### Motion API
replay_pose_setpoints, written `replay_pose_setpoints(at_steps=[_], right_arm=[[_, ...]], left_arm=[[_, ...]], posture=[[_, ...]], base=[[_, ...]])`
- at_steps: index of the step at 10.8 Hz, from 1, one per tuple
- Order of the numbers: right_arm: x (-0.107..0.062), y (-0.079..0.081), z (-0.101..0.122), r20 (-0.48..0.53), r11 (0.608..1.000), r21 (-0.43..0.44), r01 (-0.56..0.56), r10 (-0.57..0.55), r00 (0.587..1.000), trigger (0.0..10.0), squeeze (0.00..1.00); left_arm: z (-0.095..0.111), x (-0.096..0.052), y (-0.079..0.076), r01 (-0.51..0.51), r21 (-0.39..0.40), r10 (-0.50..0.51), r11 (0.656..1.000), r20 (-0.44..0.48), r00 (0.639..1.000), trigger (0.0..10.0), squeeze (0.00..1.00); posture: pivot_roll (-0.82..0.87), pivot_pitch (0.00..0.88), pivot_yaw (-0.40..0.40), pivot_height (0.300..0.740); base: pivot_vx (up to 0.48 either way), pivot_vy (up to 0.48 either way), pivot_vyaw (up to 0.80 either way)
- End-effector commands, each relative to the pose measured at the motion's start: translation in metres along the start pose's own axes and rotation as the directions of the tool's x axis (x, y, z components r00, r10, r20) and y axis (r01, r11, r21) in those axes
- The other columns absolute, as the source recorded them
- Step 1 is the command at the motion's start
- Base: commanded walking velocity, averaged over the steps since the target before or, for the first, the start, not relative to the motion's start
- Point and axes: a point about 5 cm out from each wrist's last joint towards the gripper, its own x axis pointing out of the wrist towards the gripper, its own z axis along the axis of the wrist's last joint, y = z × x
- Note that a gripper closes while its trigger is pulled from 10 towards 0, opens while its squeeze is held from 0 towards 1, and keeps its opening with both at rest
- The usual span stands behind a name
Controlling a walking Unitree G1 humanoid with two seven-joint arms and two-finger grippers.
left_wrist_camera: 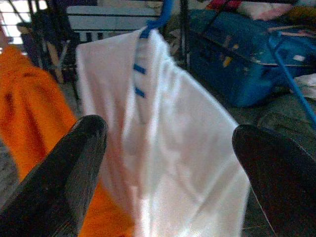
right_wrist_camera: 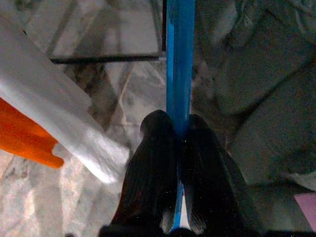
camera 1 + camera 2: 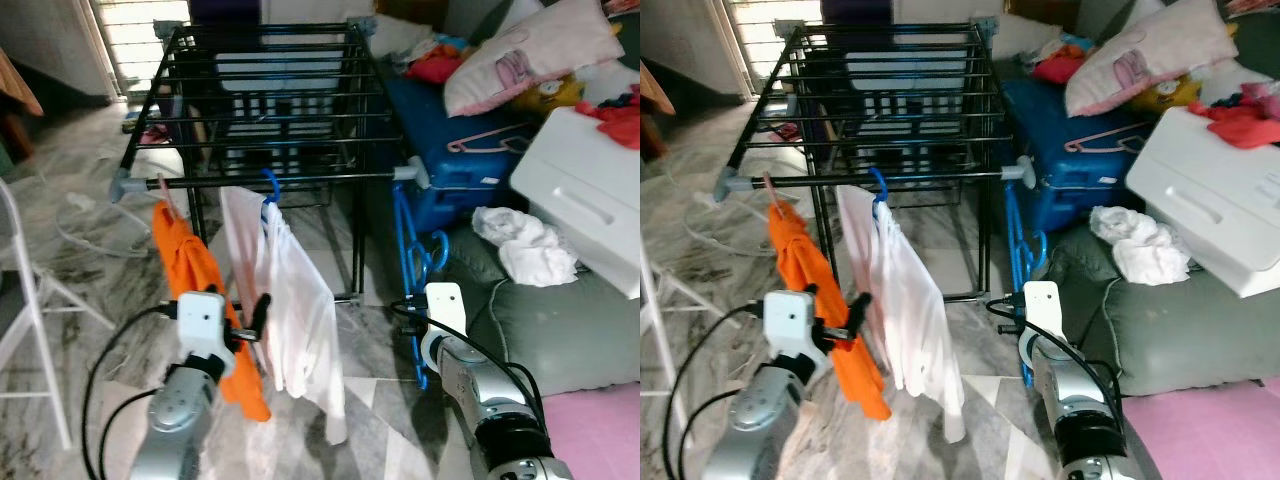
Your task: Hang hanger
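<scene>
A black drying rack [image 3: 300, 180] stands ahead. On its front rail a blue hanger hook [image 3: 270, 185] carries a white garment [image 3: 295, 300], and an orange garment [image 3: 195, 270] hangs to the left of it. My left gripper [image 1: 168, 133] is open just in front of the white garment, with nothing between its fingers. My right gripper [image 2: 178, 128] is shut on the thin bar of an empty blue hanger [image 2: 180, 59]. That hanger [image 3: 415, 260] stands upright by the rack's right leg, low above the floor.
A blue suitcase [image 3: 470, 140] with a pink hanger [image 3: 485, 140] on it lies right of the rack. A white box [image 3: 585, 195], a crumpled white cloth [image 3: 525, 245] and a grey cushion [image 3: 560, 320] crowd the right. A white chair frame [image 3: 30, 300] stands at left.
</scene>
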Motion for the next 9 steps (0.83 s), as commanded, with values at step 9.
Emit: replay_pose_setpoints(at_steps=[9], right_arm=[[-0.004, 0.018, -0.014, -0.071, 0.981, -0.064, -0.183, 0.179, 0.981, 10.0, 0.0]], left_arm=[[0.002, -0.001, -0.005, 0.04, -0.016, -0.04, 0.999, 0.012, 0.999, 10.0, 0.0]], posture=[[-0.02, 0.0, 0.02, 0.74]], base=[[0.193, 0.083, 0.0]])
